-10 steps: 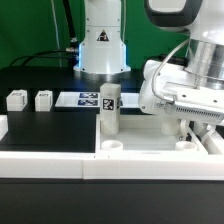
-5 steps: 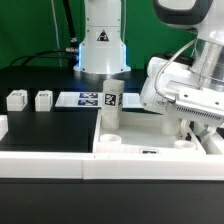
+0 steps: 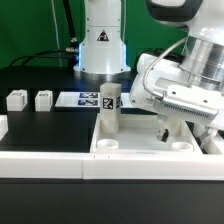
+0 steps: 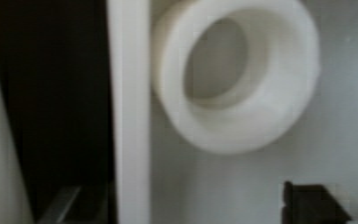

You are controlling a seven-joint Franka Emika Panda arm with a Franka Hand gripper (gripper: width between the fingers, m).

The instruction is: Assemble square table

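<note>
The white square tabletop (image 3: 150,148) lies at the front, raised rim up. One tag-marked leg (image 3: 108,108) stands upright in its far corner socket on the exterior view's left. Two loose legs (image 3: 15,99) (image 3: 42,99) sit on the black table further left. My gripper (image 3: 168,128) hangs low over the tabletop's right part. In the wrist view its dark fingertips (image 4: 318,205) stand wide apart on either side of the tabletop's rim (image 4: 131,110), gripper (image 4: 185,212) open and holding nothing. A round corner socket (image 4: 238,75) fills that view just beyond.
The marker board (image 3: 88,99) lies flat behind the upright leg. The robot's white base (image 3: 100,45) stands at the back. A long low white border wall (image 3: 45,165) runs along the front on the exterior view's left.
The hand has shifted slightly toward the exterior view's left. The tabletop and its upright leg moved a little and settled back.
</note>
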